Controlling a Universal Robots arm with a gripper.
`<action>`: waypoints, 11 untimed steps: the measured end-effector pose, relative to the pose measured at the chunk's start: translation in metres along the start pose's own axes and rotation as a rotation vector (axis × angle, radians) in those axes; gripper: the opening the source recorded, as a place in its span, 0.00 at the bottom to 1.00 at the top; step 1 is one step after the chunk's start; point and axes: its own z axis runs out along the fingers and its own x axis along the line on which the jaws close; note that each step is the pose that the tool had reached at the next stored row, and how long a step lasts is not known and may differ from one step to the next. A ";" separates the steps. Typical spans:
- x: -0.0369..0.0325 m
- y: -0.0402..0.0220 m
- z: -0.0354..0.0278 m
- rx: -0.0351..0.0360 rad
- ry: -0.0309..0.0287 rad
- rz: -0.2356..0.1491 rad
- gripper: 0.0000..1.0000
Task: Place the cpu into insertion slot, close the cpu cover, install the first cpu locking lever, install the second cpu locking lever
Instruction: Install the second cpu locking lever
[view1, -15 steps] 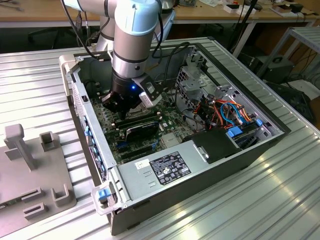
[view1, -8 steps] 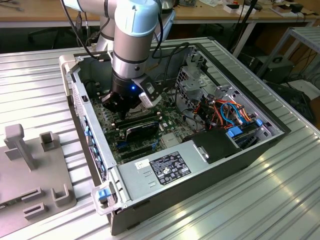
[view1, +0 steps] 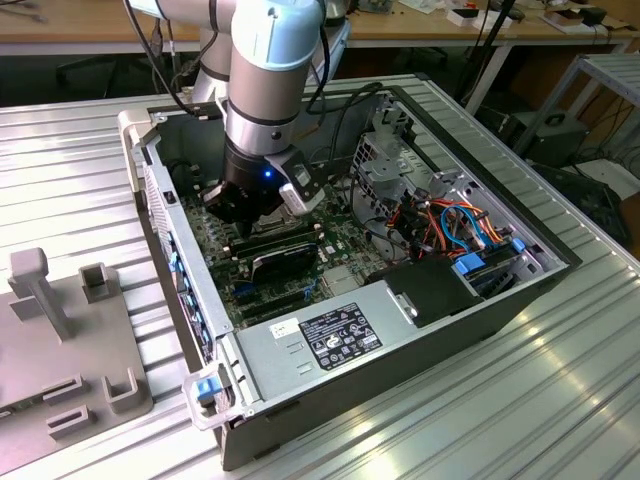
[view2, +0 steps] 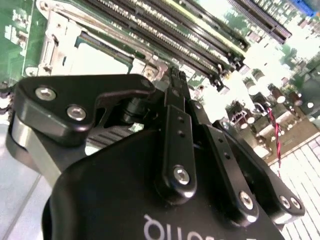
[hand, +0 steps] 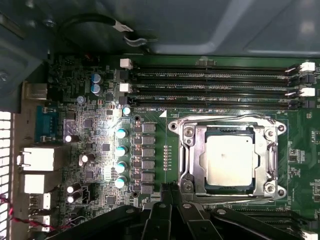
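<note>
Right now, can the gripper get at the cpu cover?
Probably yes. The gripper hangs just above the board beside the cpu cover, which lies flat around the cpu with nothing over it.

Ribbed metal table (view1: 90, 150) filling foreground; wooden desk (view1: 90, 25) running along back, black cables (view1: 495, 40) hanging beneath; dim floor (view1: 40, 85) showing.

A robotics lab or electronics workshop, judging by the surroundings. An opened computer case (view1: 400, 290) lying on a ribbed aluminium worktable (view1: 520, 400), a grey fixture block (view1: 70, 340) beside it, a robot arm (view1: 265, 90) reaching in. Behind, wooden benches (view1: 90, 25) strewn with cables and gear.
</note>
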 end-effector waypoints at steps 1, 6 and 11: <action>0.0000 0.0001 -0.0013 0.0001 0.0000 0.000 0.11; 0.0000 0.0005 -0.0094 0.0001 0.0000 0.000 0.11; 0.0000 0.0009 -0.0149 -0.0002 -0.0001 0.000 0.11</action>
